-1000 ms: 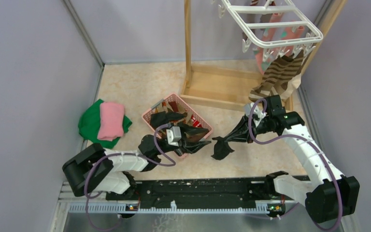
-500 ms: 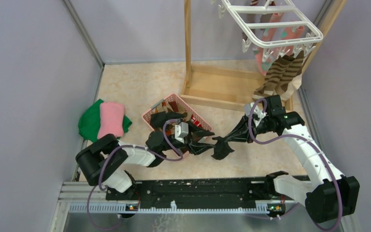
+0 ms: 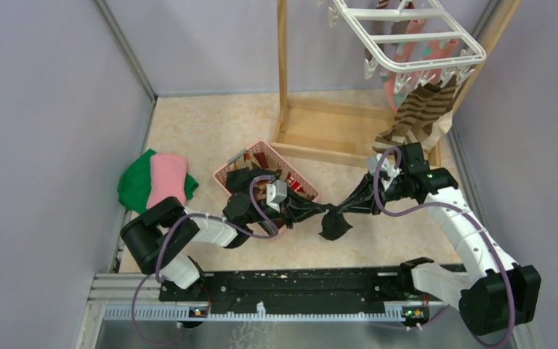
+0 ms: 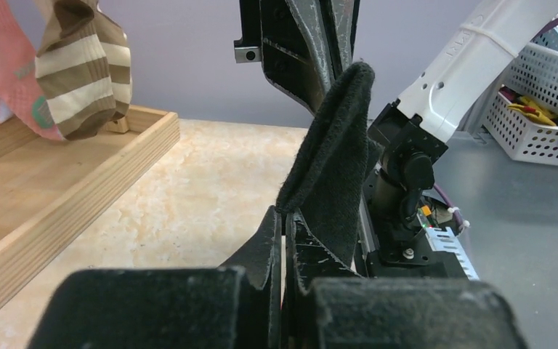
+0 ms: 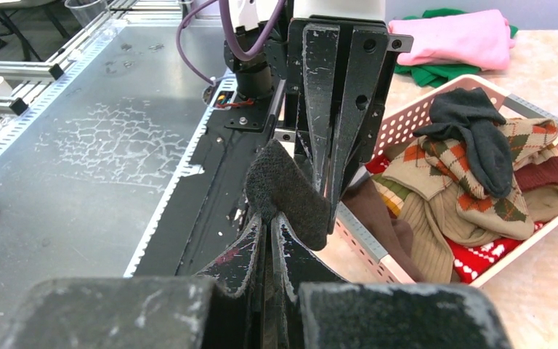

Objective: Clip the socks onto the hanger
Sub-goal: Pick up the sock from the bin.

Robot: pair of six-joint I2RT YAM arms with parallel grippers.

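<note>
At the gap between the two arms, just right of the pink basket (image 3: pixel 221 174), you had both sets of jaws pressed together on one black sock (image 3: pixel 332 222). The left gripper (image 4: pixel 285 214) pinched one end with no gap showing, and the right gripper (image 5: pixel 270 218) pinched the other end the same way. The sock ran between them as a short taut span with a bunched fold drooping below it. As far as the top view allowed, it looked clear of the table (image 3: pixel 211 123). Judgement: the two-point hold served to spread the fabric, so that a flat edge and not a wad could be offered to one of the clips (image 3: pixel 425 73). In the left wrist view the sock's end stood up as a flat tongue above the grip, which fitted that purpose. Outward from there, the basket lay close to the left arm and held the other socks (image 5: pixel 472 167), argyle, dark grey, brown and red among them, so the supply sat on the left arm's side. The hanger (image 3: pixel 414 43) hung high at the far right beside the wooden stand (image 3: pixel 283 87), well apart from the held sock. A brown and cream striped sock (image 3: pixel 418 116) was already clipped beneath it, with a pink sock (image 4: pixel 0 65) next to that. The right arm stood nearer the clips, but you probably meant the left one to keep the sock. The folded green and pink cloths (image 3: pixel 156 182) lay at the far left, touched by neither arm.
</note>
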